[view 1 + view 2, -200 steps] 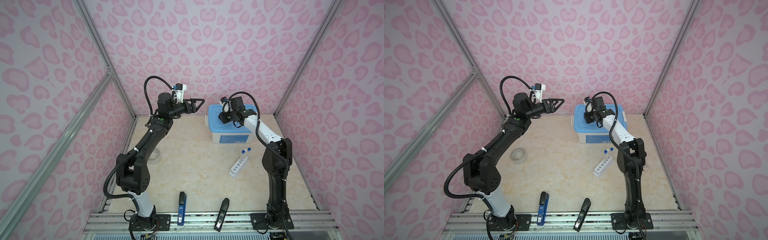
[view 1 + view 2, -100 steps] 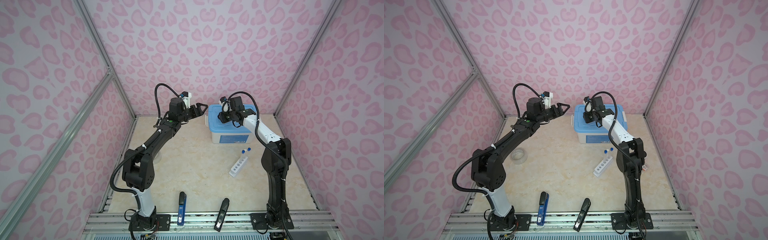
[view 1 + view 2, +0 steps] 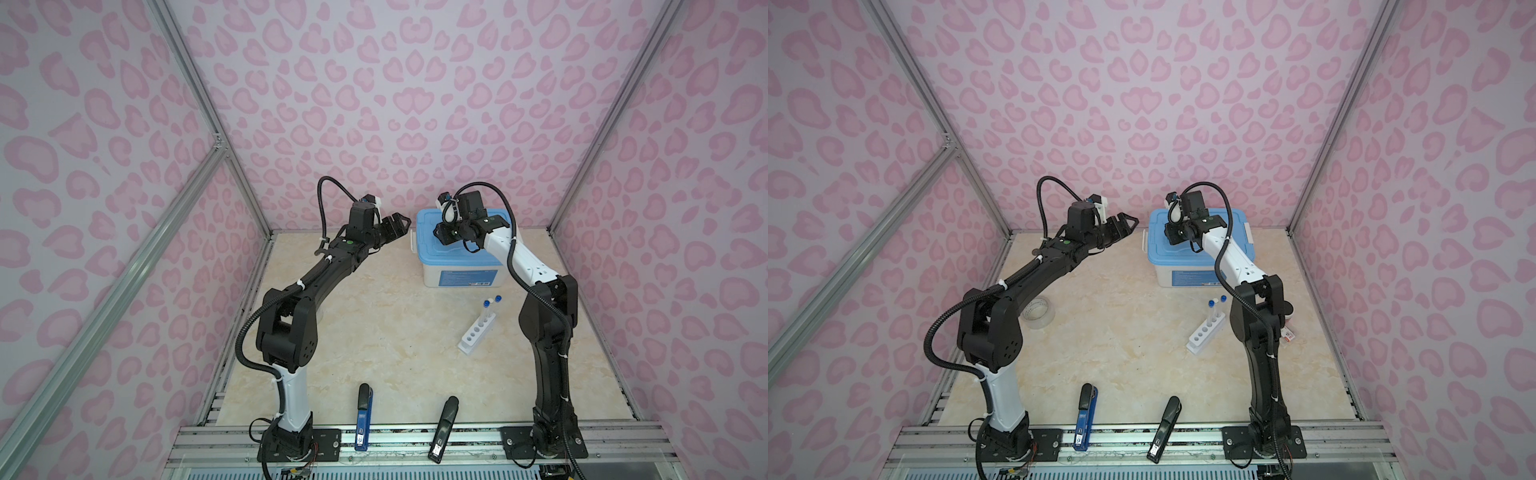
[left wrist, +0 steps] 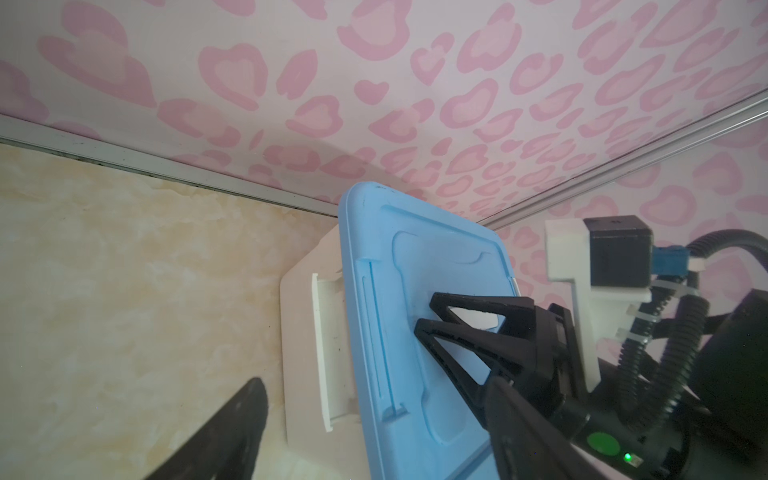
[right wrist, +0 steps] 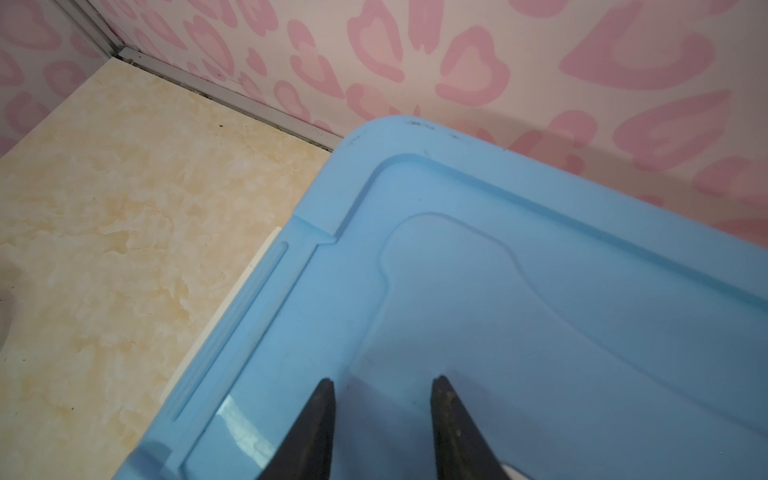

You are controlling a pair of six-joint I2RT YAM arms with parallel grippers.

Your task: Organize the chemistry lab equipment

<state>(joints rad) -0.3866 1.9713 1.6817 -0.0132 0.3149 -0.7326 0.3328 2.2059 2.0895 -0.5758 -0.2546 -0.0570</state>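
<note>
Your left gripper [image 3: 400, 221] hangs just beside the left end of the blue-lidded bin [image 3: 430, 270] at the table's [image 3: 374, 332] far edge, jaws spread wide and holding nothing. Your right gripper [image 5: 383, 381] is over the left part of the lid [image 5: 540, 332], jaws partly apart with nothing between them. You cannot tell whether its tips touch the lid. The white rack [image 3: 473, 334] stands right of the table's middle, in front of the bin, with capped test tubes [image 3: 486, 311] upright in its far end.
</note>
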